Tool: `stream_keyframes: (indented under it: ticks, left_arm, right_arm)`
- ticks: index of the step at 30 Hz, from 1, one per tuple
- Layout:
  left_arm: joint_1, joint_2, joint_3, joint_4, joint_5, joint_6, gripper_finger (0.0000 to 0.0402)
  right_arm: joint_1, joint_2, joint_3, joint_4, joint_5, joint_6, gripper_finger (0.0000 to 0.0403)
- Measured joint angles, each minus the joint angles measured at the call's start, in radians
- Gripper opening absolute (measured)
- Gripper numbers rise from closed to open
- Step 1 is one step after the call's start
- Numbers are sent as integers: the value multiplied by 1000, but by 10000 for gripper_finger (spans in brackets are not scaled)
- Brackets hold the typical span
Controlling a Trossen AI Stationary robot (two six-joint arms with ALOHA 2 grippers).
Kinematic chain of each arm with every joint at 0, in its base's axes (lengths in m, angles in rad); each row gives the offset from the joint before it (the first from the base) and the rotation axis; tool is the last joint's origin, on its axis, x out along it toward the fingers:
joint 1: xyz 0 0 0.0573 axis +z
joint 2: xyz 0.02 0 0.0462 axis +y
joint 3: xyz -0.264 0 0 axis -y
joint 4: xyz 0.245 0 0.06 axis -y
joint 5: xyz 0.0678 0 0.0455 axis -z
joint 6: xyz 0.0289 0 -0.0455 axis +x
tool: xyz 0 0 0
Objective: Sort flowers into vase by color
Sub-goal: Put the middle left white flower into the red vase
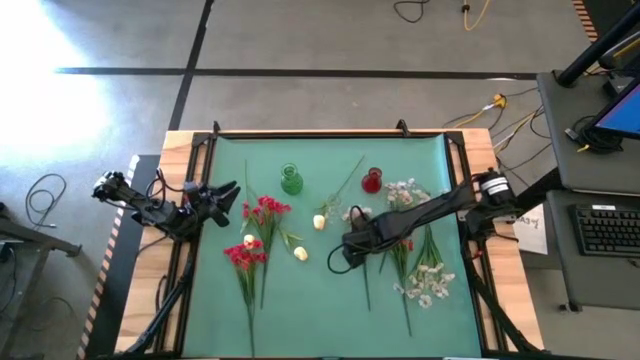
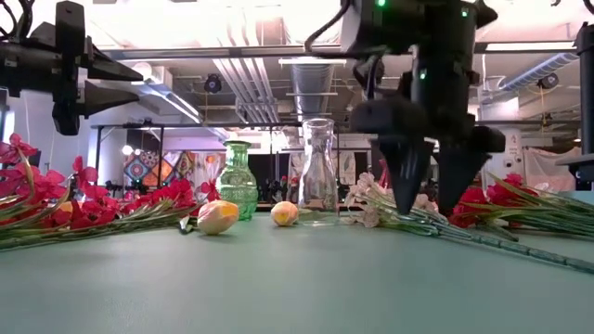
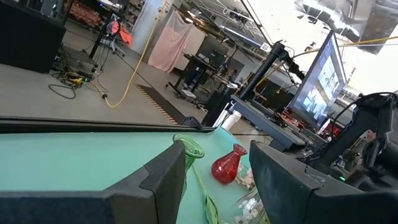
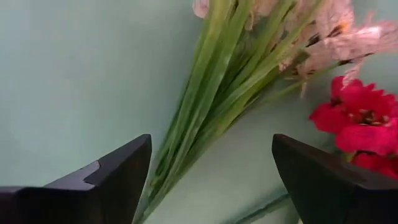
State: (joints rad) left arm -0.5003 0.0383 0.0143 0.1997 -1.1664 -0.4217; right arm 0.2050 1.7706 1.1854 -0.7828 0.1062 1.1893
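Observation:
Red flowers [image 1: 262,214] and cream-yellow rosebuds [image 1: 300,254] lie flat on the green mat at the left and middle. White sprays [image 1: 428,280] and more red blossoms [image 4: 357,118] lie at the right. A green vase [image 1: 291,180], a red vase [image 1: 372,181] and a clear vase [image 2: 318,172] stand upright toward the far side. My right gripper [image 4: 211,140] points down, open, just above a bundle of green stems [image 4: 205,106] of a white spray, one finger on either side and clear of it. My left gripper [image 3: 217,186] hovers open and level at the table's left edge [image 1: 215,198].
The mat's near half [image 2: 278,288] is partly bare, between the flowers. Black rails [image 1: 190,270] frame the mat. A desk with a keyboard [image 1: 608,228] stands beyond the table's right edge.

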Motion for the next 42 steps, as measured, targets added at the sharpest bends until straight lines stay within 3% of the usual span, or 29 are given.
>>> stream_keyframes:
  ticks: [7,10,25,32,42]
  left_arm:
    - [0,0,0,0,-1,0,168]
    - [0,0,0,-1,-1,0,168]
    - [0,0,0,-21,-1,-2,168]
    - [0,0,0,-23,-1,-2,168]
    - [0,0,0,-23,-1,-2,168]
  right_arm:
    - [0,45,5,13,7,0,319]
    - [0,47,5,11,8,0,295]
    - [0,41,5,11,-1,-23,24]
    - [1,-30,13,3,-16,-38,25]
    - [51,-264,9,65,117,-130,26]
